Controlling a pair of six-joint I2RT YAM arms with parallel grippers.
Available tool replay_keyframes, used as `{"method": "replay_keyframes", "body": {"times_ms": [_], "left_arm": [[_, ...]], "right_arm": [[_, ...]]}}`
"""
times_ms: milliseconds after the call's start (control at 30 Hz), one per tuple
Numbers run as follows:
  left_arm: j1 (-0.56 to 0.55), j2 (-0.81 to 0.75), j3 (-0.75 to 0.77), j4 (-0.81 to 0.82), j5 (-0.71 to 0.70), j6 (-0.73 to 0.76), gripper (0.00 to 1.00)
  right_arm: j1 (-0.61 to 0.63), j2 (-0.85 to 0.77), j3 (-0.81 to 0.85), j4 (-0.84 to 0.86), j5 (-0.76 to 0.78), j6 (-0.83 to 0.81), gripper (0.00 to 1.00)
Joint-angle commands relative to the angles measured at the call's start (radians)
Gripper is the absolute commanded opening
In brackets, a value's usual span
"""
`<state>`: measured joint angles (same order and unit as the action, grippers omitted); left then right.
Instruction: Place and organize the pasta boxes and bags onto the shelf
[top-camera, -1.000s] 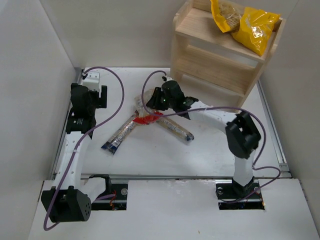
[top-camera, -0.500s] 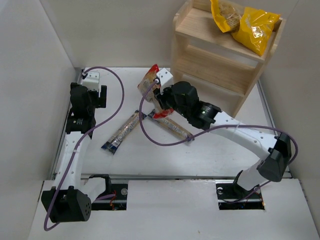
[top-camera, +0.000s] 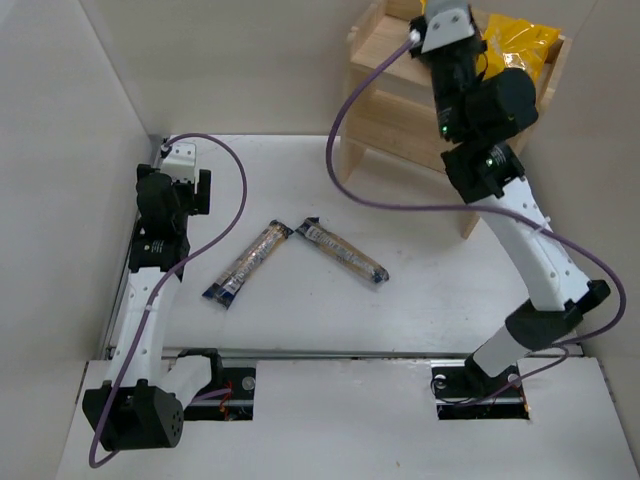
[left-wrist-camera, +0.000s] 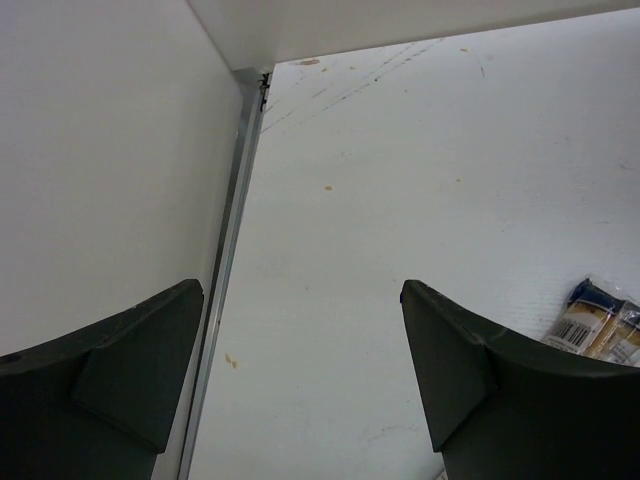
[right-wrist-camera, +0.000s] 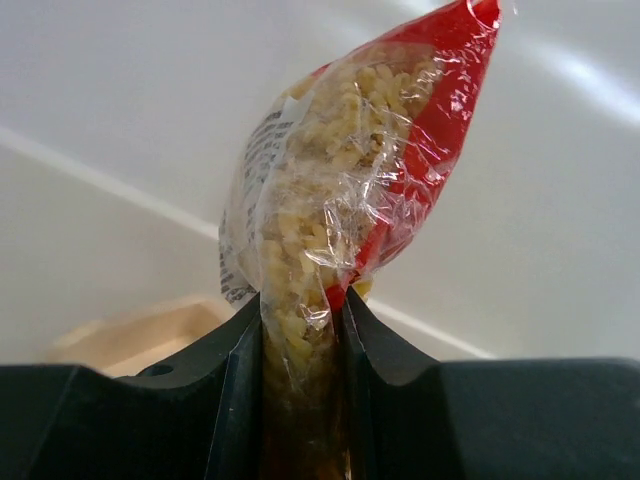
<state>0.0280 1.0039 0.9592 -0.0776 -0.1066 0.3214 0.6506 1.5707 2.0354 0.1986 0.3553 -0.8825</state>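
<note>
we see the right gripper (right-wrist-camera: 303, 325) clamped on the red bag (right-wrist-camera: 345, 185), which stands straight out from between its jaws.

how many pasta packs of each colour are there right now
yellow bags: 2, on top of the shelf
red bag: 1, clamped in the right gripper
dark-blue spaghetti packs: 2, lying on the table
total: 5
</note>
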Motion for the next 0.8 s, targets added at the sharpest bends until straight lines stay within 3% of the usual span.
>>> {"method": "replay_keyframes", "body": {"times_ms": [0,67,200,433,767], "left_arm": [[0.005,-0.033,-0.013,0.061,-0.002,0.004,0.79],[0.010,-0.040,-0.028,0.076,-0.004,0.004,0.79],[0.022,-0.057,-0.054,0.079,-0.005,0.004,0.79],[0.031,-0.057,-0.076,0.088,-0.005,0.004,0.79],[0.020,-0.042,-0.074,0.095,-0.005,0.005,0.79]], "right_arm": [[-0.099,0.138,0.150,0.191,-0.084,-0.113,0.00],[-0.146,0.216,0.209,0.168,-0.108,-0.090,0.00],[-0.185,0.264,0.158,0.171,-0.139,-0.128,0.00],[-0.177,0.201,-0.159,0.110,-0.098,-0.476,0.00],[-0.237,0.140,-0.208,-0.122,0.039,-0.403,0.00]]}}
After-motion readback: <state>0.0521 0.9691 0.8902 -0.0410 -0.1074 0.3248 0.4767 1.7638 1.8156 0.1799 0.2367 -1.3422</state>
